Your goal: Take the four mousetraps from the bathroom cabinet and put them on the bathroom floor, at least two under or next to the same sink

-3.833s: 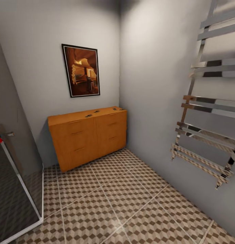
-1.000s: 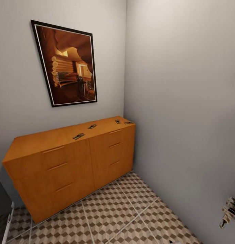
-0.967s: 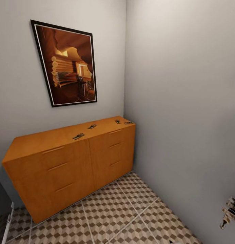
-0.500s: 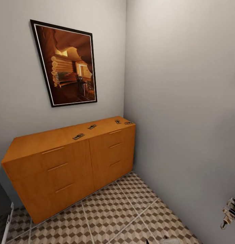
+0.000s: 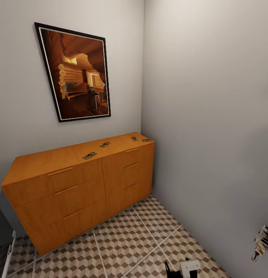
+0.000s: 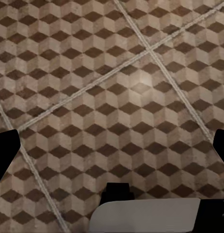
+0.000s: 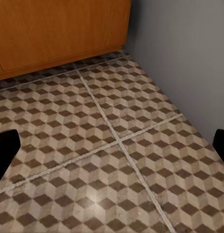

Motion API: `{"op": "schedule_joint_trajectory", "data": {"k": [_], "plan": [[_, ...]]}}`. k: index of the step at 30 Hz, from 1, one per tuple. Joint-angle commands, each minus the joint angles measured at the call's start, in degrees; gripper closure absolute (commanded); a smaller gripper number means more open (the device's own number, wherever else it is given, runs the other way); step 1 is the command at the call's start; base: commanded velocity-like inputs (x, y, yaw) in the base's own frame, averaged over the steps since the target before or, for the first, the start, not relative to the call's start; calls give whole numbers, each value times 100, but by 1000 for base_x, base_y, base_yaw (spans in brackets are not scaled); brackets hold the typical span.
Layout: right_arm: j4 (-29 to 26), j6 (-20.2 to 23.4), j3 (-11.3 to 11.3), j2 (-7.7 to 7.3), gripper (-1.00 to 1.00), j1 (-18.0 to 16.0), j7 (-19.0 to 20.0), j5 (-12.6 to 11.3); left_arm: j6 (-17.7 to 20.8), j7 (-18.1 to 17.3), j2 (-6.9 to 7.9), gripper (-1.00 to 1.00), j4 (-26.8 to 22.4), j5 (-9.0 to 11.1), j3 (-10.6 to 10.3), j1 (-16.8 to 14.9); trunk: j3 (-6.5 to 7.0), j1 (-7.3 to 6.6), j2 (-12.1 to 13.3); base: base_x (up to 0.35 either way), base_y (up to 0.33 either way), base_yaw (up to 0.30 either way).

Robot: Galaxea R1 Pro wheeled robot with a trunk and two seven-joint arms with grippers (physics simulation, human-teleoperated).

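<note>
The cabinet stands against the back wall, its right end in the room's corner. Several mousetraps lie on its flat top: one near the middle, one a little further right, and two close together at the right end. The bathroom floor spreads in front of it. At the head view's lower edge is the white and black end of my right arm, low and well short of the cabinet. My right gripper is open over the tiles near the cabinet's base. Over bare floor, my left gripper is open and holds nothing. The bathroom sink is out of view.
A framed picture hangs above the cabinet. A grey wall runs along the right side, with a bit of chrome rack at the right edge. A dark panel's edge shows at the lower left.
The camera has come much closer to the cabinet since the oldest frame. In the last second the view held still and my right arm's end rose into it at the lower edge.
</note>
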Motion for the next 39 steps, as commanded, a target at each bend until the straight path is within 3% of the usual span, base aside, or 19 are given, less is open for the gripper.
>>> {"op": "schedule_joint_trajectory", "data": {"k": [1,14,29,30,39], "plan": [[-30,14,-6,-1,-100,-2,-20,47,-40,8,-2,-100,24,2,1,3,-5,0,-3,0,0,0],[-448,432,-3,24,-100,-34,-188,37,-458,6,-70,-100,444,-7,4,3,-5,0,-3,0,0,0],[-933,913,13,41,-100,-520,-197,28,-705,14,-73,-100,787,-6,2,3,-5,0,-3,0,0,0],[-3997,5199,15,58,-100,-1502,-197,28,-705,13,-73,-100,788,-6,2,3,-5,0,-3,0,0,0],[-3713,5963,17,125,-100,-2555,-197,28,-705,9,-73,-100,802,-7,0,3,-5,0,-3,0,0,0]]}}
